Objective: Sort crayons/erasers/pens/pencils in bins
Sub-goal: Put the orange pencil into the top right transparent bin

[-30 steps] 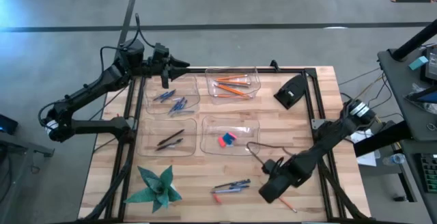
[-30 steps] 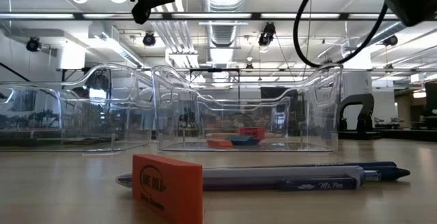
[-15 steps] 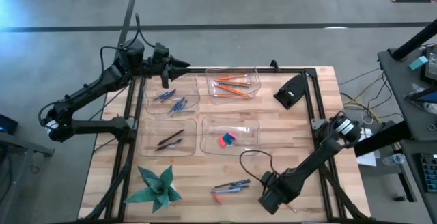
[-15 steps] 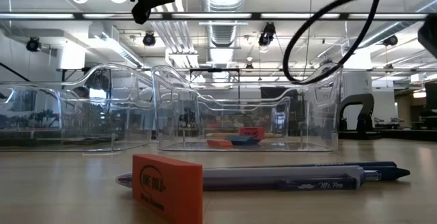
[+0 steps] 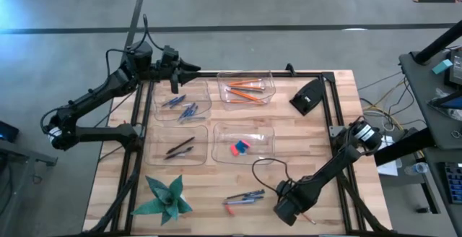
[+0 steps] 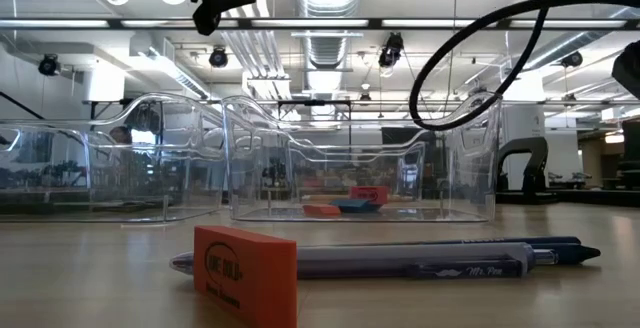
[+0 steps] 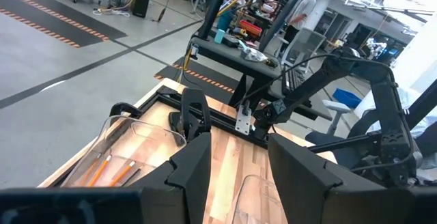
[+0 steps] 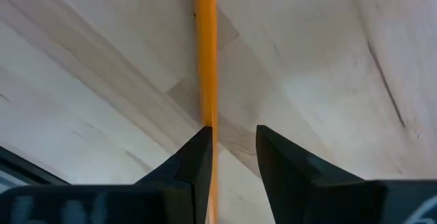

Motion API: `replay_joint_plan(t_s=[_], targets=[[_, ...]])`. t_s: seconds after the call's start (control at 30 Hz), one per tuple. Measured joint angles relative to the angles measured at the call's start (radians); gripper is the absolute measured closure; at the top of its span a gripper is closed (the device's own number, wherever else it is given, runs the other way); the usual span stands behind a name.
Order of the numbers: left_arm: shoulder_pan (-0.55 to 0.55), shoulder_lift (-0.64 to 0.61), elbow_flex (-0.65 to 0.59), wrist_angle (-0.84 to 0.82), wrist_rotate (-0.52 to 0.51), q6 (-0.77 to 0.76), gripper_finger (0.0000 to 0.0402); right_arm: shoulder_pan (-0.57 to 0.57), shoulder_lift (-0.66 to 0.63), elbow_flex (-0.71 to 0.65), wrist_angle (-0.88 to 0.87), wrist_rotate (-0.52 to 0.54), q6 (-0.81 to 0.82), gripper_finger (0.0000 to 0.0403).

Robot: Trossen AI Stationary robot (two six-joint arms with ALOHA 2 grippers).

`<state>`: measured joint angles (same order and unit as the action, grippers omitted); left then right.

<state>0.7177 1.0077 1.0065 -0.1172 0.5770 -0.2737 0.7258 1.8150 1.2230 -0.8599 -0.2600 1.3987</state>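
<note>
Right gripper (image 5: 287,209) low over near right corner of table (image 5: 339,121), above lone orange pencil (image 8: 204,53) on bare wood. Fingers (image 8: 188,166) spread a little, nothing pinched; pencil beside one finger, not centred in gap. In high view, only pencil's tip end (image 5: 306,216) peeking out past gripper body.

Step in hand, by judgement: lining up to pick this stray pencil. Next move calls for small sideways shift to bring shaft between both fingers, then squeeze; thin shaft flat on table, likely to roll or slip if caught off-centre.

Just beyond, near front edge: loose pens (image 5: 245,196) lying together, red eraser (image 6: 245,268) touching them on near side. Green paper star (image 5: 166,197) at near left, not part of sort.

Mid table: bin with erasers (image 5: 240,147), bin with pens (image 5: 180,147) to its left.

Far row: bin with pencils (image 5: 245,91), destination for current pick, well apart from gripper; bin with blue crayons (image 5: 182,105) to its left.

Left gripper (image 5: 193,69) hovering at far edge beyond crayon bin, fingers (image 7: 194,166) parted, empty, waiting.

Much sorted already; pencil, pens and eraser still loose.
</note>
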Motion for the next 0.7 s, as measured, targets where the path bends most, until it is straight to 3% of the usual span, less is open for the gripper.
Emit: replay_joint_plan(t_s=[0.3, 0.7], targets=[[0.0, 0.0, 0.0, 0.0, 0.0, 0.001, 0.0269, 0.0, -0.089, -0.002, 0.002, 0.004, 0.095, 0.0298], [0.0, 0.0, 0.0, -0.003, 0.0, 0.016, 0.0269, 0.001, -0.029, -0.002, 0.092, 0.0, 0.114, 0.0298]])
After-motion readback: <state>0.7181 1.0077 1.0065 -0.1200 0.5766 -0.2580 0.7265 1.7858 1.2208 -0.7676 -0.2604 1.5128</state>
